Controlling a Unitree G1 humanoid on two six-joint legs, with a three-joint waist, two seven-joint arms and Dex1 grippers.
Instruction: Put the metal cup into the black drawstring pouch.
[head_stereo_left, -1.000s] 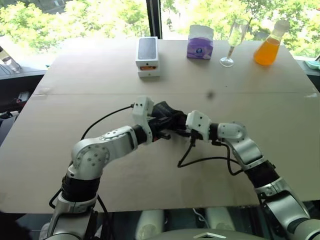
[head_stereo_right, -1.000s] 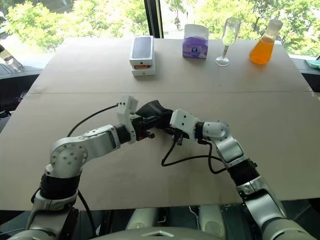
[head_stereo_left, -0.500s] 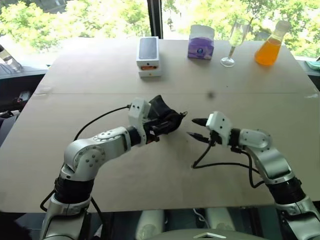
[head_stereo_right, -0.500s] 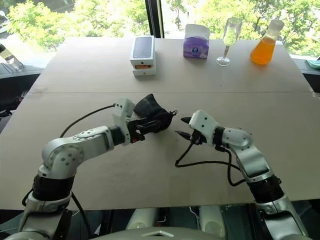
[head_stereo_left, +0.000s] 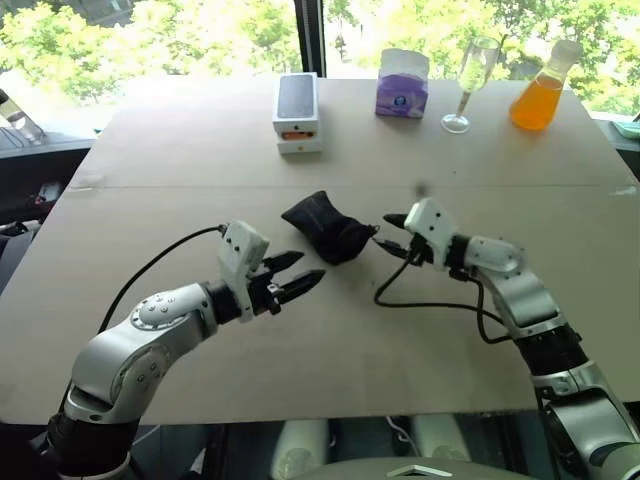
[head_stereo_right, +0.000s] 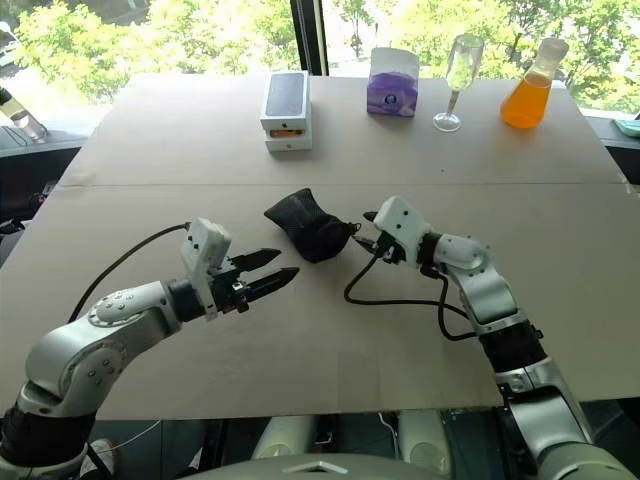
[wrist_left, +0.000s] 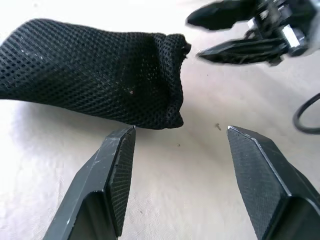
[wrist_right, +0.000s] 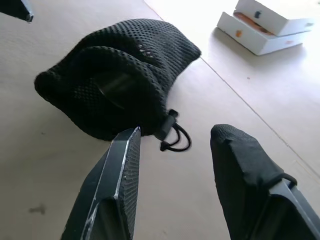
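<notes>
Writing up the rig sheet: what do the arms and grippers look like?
Both arms are silver-grey metal with black joint bands. Each wrist carries a white boxy camera block, with a loose black cable looping back. Left gripper and right gripper: two black, tapered, faceted fingers each.

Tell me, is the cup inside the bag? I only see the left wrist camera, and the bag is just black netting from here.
Observer: I think so. In the right wrist view, what looks like the cup, smooth and grey, shows inside the mouth of the bag.
Operator: Is anything holding the bag?
Observer: No. In the head view it lies on the table, and the left gripper is open and apart from it.
Operator: What's the other claw doing?
Observer: The right gripper is open beside the bag's mouth, near its cord.
</notes>
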